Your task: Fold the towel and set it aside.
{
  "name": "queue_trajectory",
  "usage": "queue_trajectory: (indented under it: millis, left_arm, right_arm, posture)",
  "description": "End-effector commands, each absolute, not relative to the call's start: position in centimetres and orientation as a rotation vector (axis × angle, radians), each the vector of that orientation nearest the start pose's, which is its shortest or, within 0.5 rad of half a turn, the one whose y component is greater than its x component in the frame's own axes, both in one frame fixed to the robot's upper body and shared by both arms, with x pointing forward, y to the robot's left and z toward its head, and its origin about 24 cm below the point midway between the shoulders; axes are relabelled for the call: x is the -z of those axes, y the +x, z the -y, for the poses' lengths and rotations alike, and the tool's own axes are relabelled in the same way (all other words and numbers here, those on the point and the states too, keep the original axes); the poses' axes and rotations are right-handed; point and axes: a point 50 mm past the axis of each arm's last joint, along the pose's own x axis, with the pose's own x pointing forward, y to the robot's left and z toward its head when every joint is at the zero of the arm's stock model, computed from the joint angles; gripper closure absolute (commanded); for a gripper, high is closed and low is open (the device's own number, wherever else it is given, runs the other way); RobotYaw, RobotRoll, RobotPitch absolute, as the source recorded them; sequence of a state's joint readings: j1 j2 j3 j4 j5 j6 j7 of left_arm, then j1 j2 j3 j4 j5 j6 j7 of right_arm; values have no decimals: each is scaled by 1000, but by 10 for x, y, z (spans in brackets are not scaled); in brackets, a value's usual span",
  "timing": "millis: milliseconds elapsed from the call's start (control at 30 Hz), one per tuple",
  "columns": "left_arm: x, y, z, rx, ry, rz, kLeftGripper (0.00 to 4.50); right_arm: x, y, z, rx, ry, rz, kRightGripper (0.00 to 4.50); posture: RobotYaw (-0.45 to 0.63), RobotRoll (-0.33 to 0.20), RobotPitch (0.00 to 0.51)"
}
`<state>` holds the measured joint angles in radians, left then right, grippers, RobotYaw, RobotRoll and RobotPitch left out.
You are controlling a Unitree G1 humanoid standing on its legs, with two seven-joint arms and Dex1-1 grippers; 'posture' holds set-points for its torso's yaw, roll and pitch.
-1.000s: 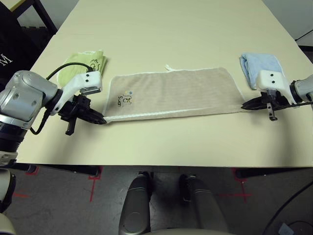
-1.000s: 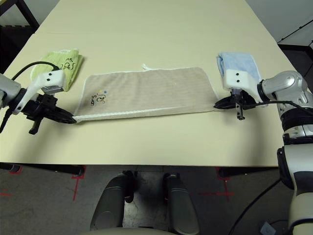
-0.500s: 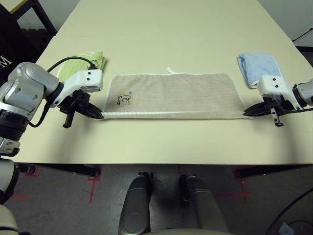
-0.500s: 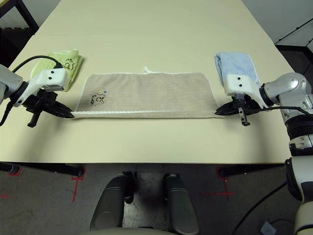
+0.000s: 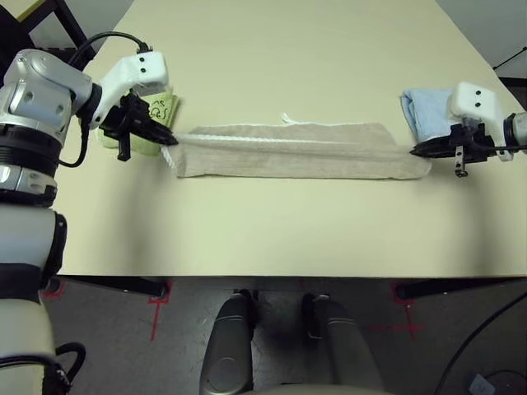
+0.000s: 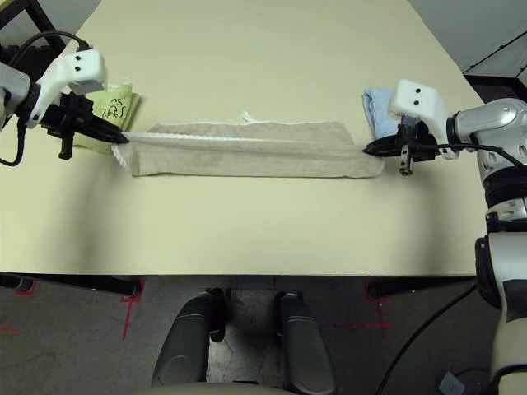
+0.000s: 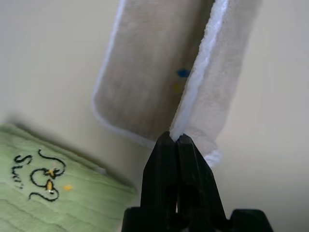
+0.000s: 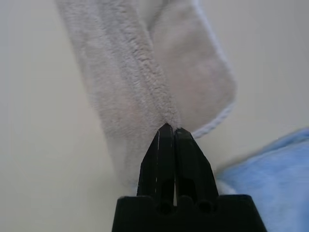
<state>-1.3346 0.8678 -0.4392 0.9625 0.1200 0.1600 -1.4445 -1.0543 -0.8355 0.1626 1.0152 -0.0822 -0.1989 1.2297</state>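
The beige terry cloth towel with white stitched edging (image 5: 300, 152) lies stretched long across the middle of the pale cream desk (image 5: 288, 49). Its near long edge is lifted up and pulled tight between the two arms, so the towel looks half folded over itself.

The left gripper (image 5: 169, 139) has its jaws clenched on the towel's left corner. The left wrist view shows the white edge pinched between the black tips, with blue and yellow dots further along the cloth. The right gripper (image 5: 417, 150) has its jaws clenched on the towel's right corner.

A folded yellow-green towel with dark stitching (image 7: 43, 183) lies on the desk just behind the left gripper. A folded light blue towel (image 5: 424, 111) lies just behind the right gripper; it may be touching the beige towel's end, but that spot is hard to see.
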Motion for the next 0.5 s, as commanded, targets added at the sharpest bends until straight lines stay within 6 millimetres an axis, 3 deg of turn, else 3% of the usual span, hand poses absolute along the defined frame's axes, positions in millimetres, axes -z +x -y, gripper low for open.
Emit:
queue_trajectory:
  millis: [33,500]
  left_arm:
    - [-272,366,-281,760,833,-604,4480]
    - [-255,386,-269,633,803,-535,4480]
  right_arm:
    - [-207,362,301,-699,-839,-342,4500]
    - [-189,383,279,-529,-903,-301,4500]
  posture:
    - [101,0,207]
    - [96,0,197]
